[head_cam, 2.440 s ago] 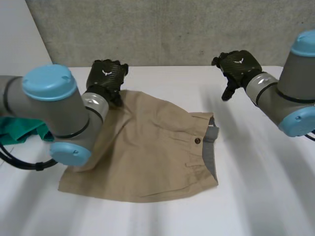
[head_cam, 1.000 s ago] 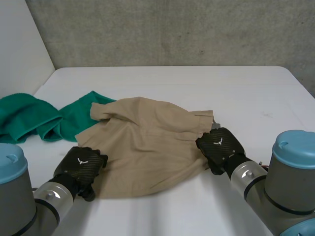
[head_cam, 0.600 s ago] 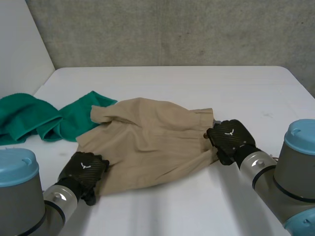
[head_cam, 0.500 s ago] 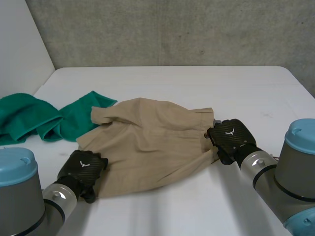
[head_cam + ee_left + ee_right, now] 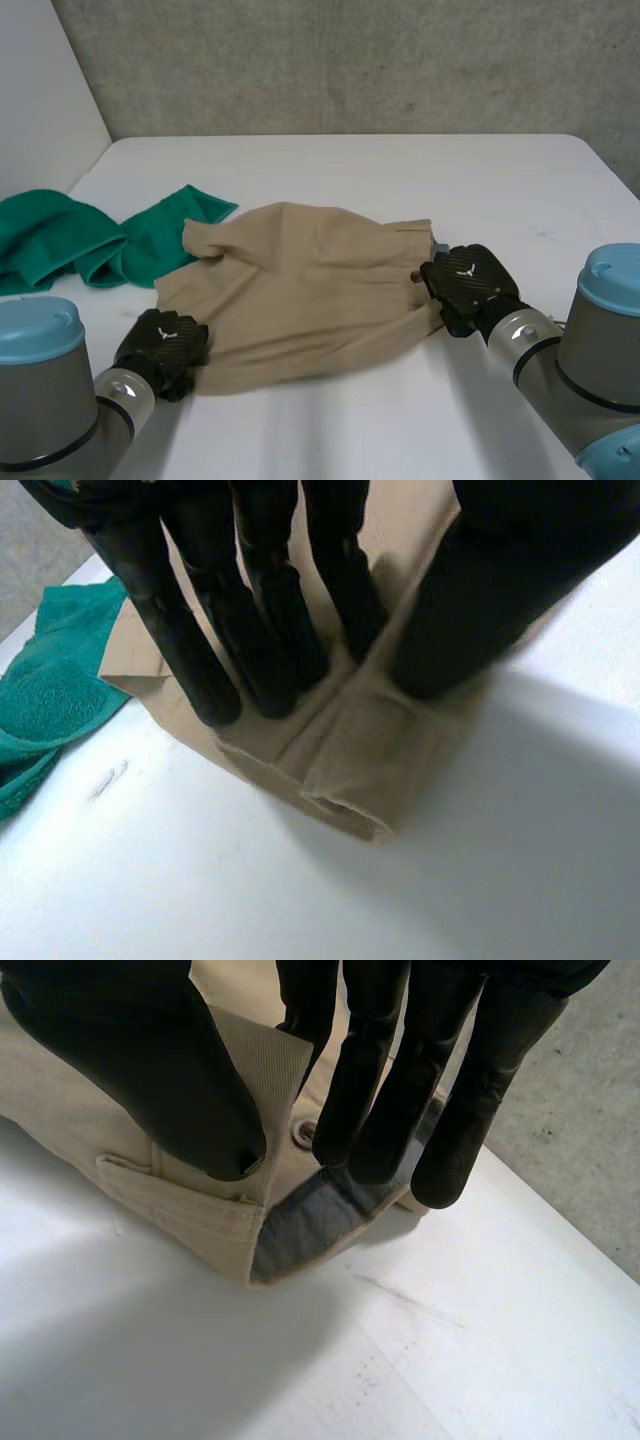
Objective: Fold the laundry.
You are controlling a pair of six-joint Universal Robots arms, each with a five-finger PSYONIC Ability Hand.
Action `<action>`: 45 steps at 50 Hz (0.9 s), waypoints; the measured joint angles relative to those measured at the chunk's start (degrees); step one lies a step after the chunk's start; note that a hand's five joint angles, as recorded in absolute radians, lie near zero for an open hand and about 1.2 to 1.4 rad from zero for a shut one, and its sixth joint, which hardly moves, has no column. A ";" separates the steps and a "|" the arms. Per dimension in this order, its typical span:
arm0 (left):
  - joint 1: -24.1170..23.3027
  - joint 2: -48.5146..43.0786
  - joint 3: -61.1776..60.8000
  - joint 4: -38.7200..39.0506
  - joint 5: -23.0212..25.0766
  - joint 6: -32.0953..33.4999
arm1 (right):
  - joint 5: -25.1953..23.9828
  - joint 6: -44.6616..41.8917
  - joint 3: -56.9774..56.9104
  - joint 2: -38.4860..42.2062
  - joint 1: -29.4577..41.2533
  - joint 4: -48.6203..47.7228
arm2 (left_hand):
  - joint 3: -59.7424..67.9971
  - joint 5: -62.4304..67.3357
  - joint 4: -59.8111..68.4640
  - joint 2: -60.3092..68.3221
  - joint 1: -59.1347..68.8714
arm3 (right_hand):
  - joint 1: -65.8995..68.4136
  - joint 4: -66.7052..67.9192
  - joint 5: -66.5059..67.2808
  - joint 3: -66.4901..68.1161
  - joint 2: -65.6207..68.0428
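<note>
Farthest left, green cloth (image 5: 60, 240) heaped aside on the bench (image 5: 400, 170), likely waiting its turn. Next, left hand (image 5: 160, 345) pinching the near hem corner of the shorts (image 5: 300, 290), thumb against fingers. Across the spread tan fabric, right hand (image 5: 465, 285) clamped on the waistband (image 5: 170, 1205) end beside the button (image 5: 301, 1133). Probably gripped at both ends to lift the near edge and fold it over.

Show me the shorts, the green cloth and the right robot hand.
shorts (image 5: 300, 290): head view, middle of the tan fabric.
green cloth (image 5: 60, 240): head view, on its bunched part.
right robot hand (image 5: 468, 285): head view, back of the hand, at the waistband.
</note>
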 measured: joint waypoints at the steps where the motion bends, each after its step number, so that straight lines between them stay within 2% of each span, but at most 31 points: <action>1: 0.03 0.06 0.13 0.01 -0.03 0.04 | 0.00 -0.01 -0.01 -0.01 -0.02 0.02 | 5.92 6.14 6.20 5.56 7.45 | 0.00 0.00 0.00 0.00 0.00; 9: 0.45 3.07 0.76 -0.12 -0.27 -0.03 | -0.04 -0.51 -0.40 -0.79 -0.03 1.43 | 7.91 7.07 8.12 7.57 7.65 | 0.00 0.00 0.00 0.00 0.00; 14: -0.02 9.99 1.74 -0.40 -0.19 -0.60 | -0.64 -1.16 -3.77 -2.49 -0.09 9.94 | 7.91 7.07 8.32 7.95 7.65 | -0.22 -0.18 -0.13 -0.38 -0.31; 16: -0.36 11.71 2.26 -0.45 -0.15 -0.77 | -0.86 -1.23 -5.07 -2.88 -0.11 13.17 | 7.91 7.07 8.32 7.96 7.65 | -6.61 -8.63 -7.57 -8.41 -8.89; 17: -0.64 12.79 2.69 -0.49 -0.12 -0.89 | -1.07 -1.23 -6.18 -3.11 -0.13 15.95 | 7.91 7.07 8.32 7.96 7.65 | -14.49 -18.17 -16.73 -18.81 -18.44; 19: -0.75 13.18 2.91 -0.50 -0.11 -0.93 | -1.14 -1.22 -6.51 -3.17 -0.13 16.81 | 7.91 7.07 8.32 7.97 7.65 | -14.49 -18.17 -16.73 -18.81 -18.44; 20: -1.25 14.54 4.05 -0.56 -0.07 -1.12 | -1.47 -1.08 -8.33 -3.39 -0.16 21.78 | 8.05 7.07 8.33 8.00 7.65 | -23.66 -30.00 -28.89 -29.77 -29.04; 24: -1.67 14.73 5.82 -0.70 -0.07 -1.26 | -1.68 -0.48 -9.32 -3.34 -0.08 25.39 | 8.23 7.07 8.33 8.02 7.65 | -31.08 -39.18 -38.18 -39.06 -38.34; 35: -1.63 10.39 11.24 -2.61 -0.20 -1.78 | -1.62 6.48 -2.91 -3.11 1.38 19.09 | 8.23 7.07 8.33 8.19 7.65 | -32.81 -42.09 -41.53 -41.43 -40.46; 38: -1.68 9.03 13.43 -4.41 -0.20 -2.94 | -1.87 10.83 -0.18 -3.07 2.39 15.38 | 8.24 7.07 8.34 8.24 7.65 | -33.51 -42.79 -41.95 -42.21 -40.46; 45: -1.77 7.85 16.06 -7.62 -0.14 -5.45 | -2.19 13.94 0.98 -0.86 4.83 10.58 | 8.44 7.07 8.35 8.40 7.65 | -33.45 -42.74 -41.87 -42.11 -40.37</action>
